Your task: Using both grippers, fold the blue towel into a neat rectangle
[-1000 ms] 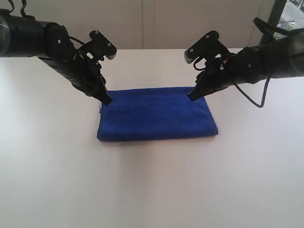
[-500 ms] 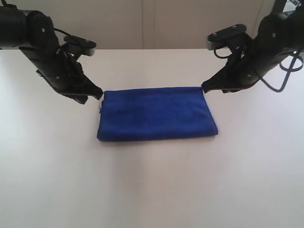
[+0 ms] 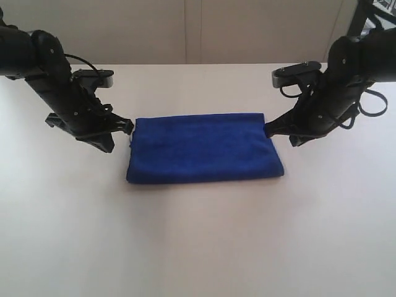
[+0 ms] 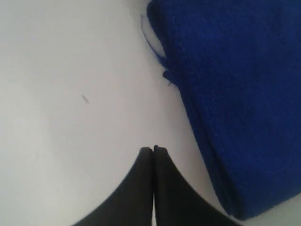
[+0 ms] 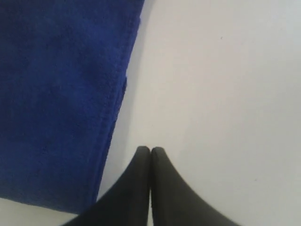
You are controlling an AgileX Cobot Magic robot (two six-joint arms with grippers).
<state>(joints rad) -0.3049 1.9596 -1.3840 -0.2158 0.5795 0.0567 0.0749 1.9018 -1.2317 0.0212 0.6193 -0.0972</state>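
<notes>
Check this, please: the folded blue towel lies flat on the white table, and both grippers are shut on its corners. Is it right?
Not quite. Both wrist views show the left gripper and right gripper shut on nothing, over bare table beside the blue towel. The rest holds.

towel (image 3: 204,148): blue cloth, soft fuzzy nap, matt; stitched hem, loose threads at one corner. table (image 3: 198,247): white, smooth, faint sheen. fingers (image 4: 136,193): black, smooth, matt, plastic-looking. arms (image 3: 37,59): black, slightly glossy.

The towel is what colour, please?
The towel is deep royal blue, clearest in the exterior view.
</notes>
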